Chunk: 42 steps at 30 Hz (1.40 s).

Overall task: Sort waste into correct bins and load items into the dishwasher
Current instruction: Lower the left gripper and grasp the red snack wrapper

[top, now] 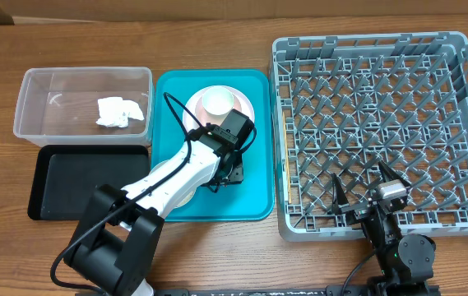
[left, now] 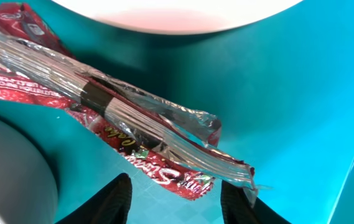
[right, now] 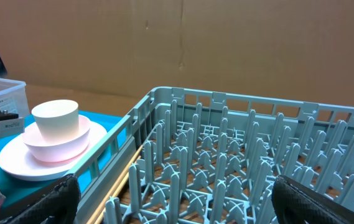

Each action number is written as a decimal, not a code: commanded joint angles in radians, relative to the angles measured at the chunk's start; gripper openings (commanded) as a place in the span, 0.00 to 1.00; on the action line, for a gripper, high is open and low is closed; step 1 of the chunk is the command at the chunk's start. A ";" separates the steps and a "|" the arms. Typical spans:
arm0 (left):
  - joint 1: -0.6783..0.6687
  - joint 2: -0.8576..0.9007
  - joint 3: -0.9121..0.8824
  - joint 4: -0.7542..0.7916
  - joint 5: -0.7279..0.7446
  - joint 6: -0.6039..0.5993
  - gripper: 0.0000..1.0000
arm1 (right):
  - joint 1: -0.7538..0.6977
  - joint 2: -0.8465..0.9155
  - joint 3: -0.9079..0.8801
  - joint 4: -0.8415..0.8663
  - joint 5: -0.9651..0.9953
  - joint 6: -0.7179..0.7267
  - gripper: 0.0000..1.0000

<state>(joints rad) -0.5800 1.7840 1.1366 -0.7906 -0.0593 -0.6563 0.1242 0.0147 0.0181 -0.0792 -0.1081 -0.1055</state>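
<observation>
Left gripper (top: 227, 174) over the small red foil snack wrapper (left: 121, 134), right gripper (top: 359, 173) at the rack

Overhead: left arm's down on the large teal serving tray (top: 254, 193) beside the round pale pink plate (top: 247, 105). A crumpled white paper napkin (top: 118, 111) sits in the clear plastic rectangular tub (top: 32, 90), with the shallow black rectangular tray (top: 61, 189) next to it. Left wrist: wrapper lies flat on the teal, fingers apart at its near end, not pinching. Right wrist: fingers spread wide over the big square grey plastic dish rack (right: 226, 155). A small white cup (right: 55, 117) sits in a white-pink bowl (right: 58, 143) on the plate.
</observation>
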 commanded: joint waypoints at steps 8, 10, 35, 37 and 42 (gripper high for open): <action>0.004 -0.112 0.040 -0.040 0.001 -0.021 0.47 | -0.004 -0.011 -0.010 0.005 -0.006 0.000 1.00; 0.005 -0.145 0.040 -0.040 -0.013 -0.030 0.48 | -0.004 -0.011 -0.010 0.005 -0.006 0.000 1.00; 0.005 -0.038 0.015 0.032 -0.151 -0.317 0.52 | -0.004 -0.011 -0.010 0.005 -0.006 0.000 1.00; 0.005 -0.038 0.015 0.036 -0.152 -0.317 0.52 | -0.004 -0.012 -0.010 0.005 -0.006 0.000 1.00; 0.005 -0.038 0.012 0.049 -0.154 -0.319 0.52 | -0.004 -0.012 -0.010 0.005 -0.006 0.000 1.00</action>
<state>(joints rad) -0.5800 1.7374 1.1580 -0.7490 -0.1886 -0.9520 0.1242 0.0147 0.0181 -0.0792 -0.1081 -0.1051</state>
